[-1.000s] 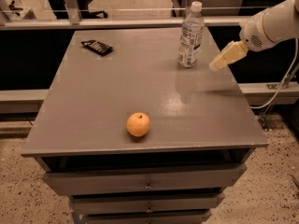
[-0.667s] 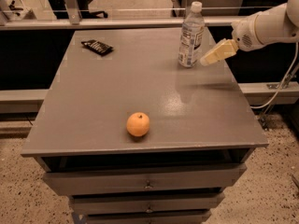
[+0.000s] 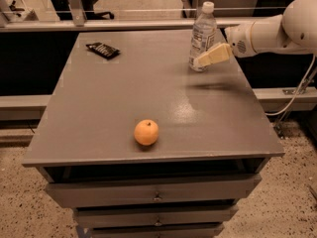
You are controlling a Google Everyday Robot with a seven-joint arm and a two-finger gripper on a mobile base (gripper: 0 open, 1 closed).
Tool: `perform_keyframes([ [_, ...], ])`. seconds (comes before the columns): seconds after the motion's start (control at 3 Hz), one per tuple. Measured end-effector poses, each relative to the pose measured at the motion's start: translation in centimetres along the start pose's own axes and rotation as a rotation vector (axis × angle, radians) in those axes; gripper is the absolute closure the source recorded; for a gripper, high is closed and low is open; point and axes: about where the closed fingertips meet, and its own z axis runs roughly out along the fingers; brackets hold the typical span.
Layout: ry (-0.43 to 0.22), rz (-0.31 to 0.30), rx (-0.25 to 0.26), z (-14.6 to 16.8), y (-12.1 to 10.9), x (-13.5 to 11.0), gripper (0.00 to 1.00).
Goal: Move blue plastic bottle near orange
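Gripper (image 3: pixel 212 56) hangs at the lower right flank of the blue plastic bottle (image 3: pixel 202 36); spread or closed, I cannot tell. Upright at the table's (image 3: pixel 99 108) far right, well apart from the front-edge orange (image 3: pixel 146 132), the bottle looks light, thin-walled and slick: hold the labelled middle gently.

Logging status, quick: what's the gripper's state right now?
Gripper: at the blue plastic bottle's lower part, far right of the table; open, closed or holding cannot be told.

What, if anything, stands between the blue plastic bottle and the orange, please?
Nothing visible does. The claw is beside the blue plastic bottle; the black packet lies off the path to the orange.
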Motion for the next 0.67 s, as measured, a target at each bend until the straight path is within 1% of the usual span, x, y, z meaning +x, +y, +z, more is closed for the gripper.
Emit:
perform_keyframes([
  [0.33, -0.054, 0.023, -0.038, 1.61, 0.9, -0.81, 0.0],
  [0.67, -0.101, 0.035, -0.056, 2.55, 1.46, -1.6, 0.13],
])
